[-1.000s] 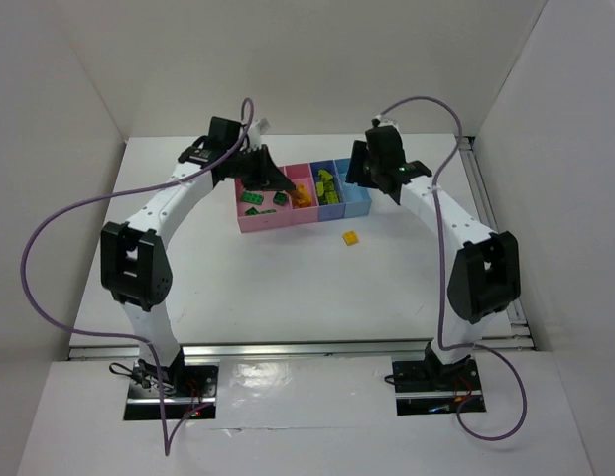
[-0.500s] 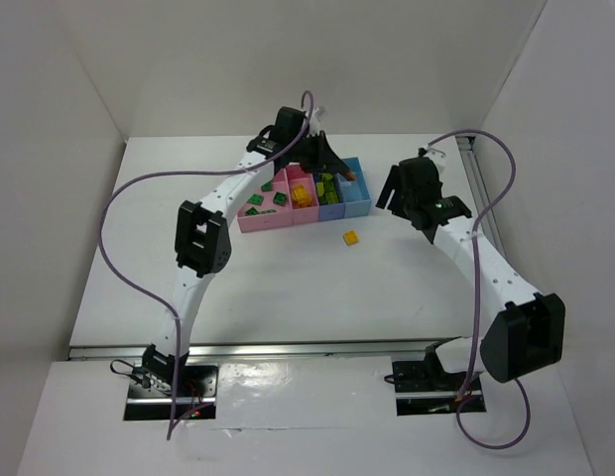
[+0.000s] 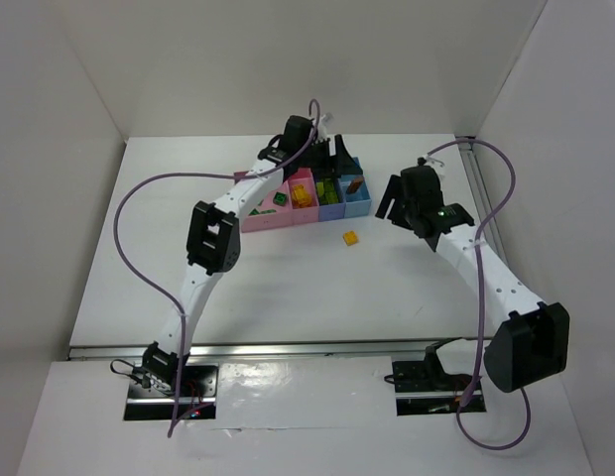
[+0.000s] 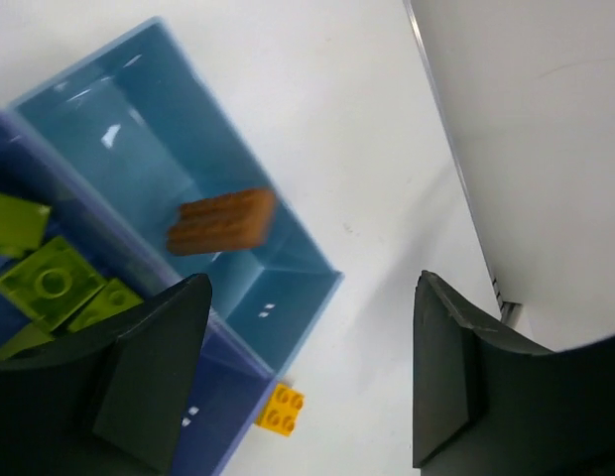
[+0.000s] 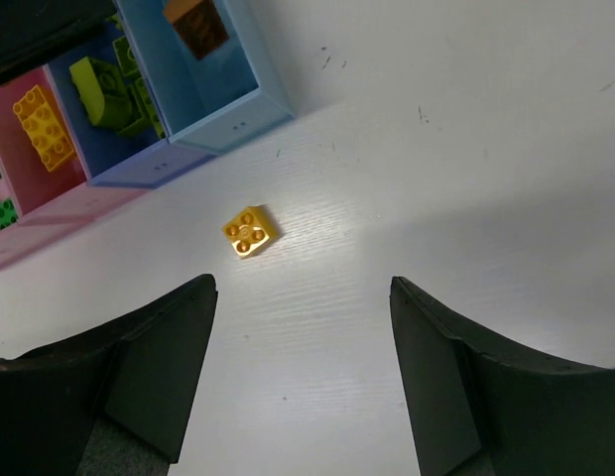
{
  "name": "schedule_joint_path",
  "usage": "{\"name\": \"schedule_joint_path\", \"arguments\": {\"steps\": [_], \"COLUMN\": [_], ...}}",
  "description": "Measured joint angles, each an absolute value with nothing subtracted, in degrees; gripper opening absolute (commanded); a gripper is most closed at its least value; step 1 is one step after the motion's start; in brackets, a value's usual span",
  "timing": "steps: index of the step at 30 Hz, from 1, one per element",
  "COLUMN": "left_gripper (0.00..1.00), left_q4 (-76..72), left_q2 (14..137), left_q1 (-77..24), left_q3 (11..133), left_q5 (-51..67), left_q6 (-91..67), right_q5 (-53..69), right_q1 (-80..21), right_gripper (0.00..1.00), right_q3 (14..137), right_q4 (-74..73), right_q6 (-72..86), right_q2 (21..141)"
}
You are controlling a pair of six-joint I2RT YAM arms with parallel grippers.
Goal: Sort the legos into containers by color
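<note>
The containers (image 3: 263, 220) stand in a joined row toward 12 o'clock on the table (image 3: 288, 288). At the row's 9 o'clock end, a pink bin (image 3: 250, 213) holds dark green bricks (image 3: 280, 199). The second pink bin (image 5: 15, 139) holds an orange-yellow brick (image 5: 45, 124). Next, the purple-blue bin (image 5: 139, 171) holds several lime green bricks (image 4: 52, 283). The light blue bin (image 4: 119, 129) closes the row at its 3 o'clock end. A brown-orange brick (image 4: 221, 220) shows inside it; I cannot tell whether it rests on the floor.

The left gripper (image 3: 341, 167) hangs over this light blue bin. Its jaws stand wide apart with nothing between them.

A loose yellow brick (image 3: 351, 237) lies flat on the table, studs up, at 6 o'clock from the light blue bin and apart from the row.

The right gripper (image 3: 395, 208) hovers above the table at 3 o'clock from the row. Its jaws are wide and empty. In its wrist view the yellow brick lies on the table toward 11 o'clock, ahead of the fingers (image 5: 159, 347).
</note>
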State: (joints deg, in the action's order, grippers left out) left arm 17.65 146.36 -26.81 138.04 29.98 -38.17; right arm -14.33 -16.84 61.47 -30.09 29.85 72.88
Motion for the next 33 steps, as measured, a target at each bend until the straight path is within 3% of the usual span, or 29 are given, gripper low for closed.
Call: {"name": "schedule_joint_path", "arguments": {"steps": [10,24,31,33], "left_gripper": [0.78,0.78,0.76,0.76], "left_q4": [15.46,20.21,21.98,22.48], "left_q2": [141.64,101.91,95.59,95.59], "left_q1": [-28.32,-20.38,-19.57,-18.65], "left_q3": [135.81,100.55,90.94,89.6], "left_q5": [31.73,17.3,13.74,13.43], "left_q6": [-38.19,-33.19,-31.51,-31.44], "right_q5": [-6.48,-9.41,-13.58,-14.06], "right_q1": [-17.34,-28.49,-28.47,-28.47], "right_gripper": [0.78,0.79,0.72,0.63], "right_q3": [60.29,65.69,68.47,68.82], "right_q4": [-29.36,-27.31,-24.05,-22.83], "right_q6": [27.24,19.03,18.11,18.28], "right_q2": [78.28,100.14,106.63,108.16]}}
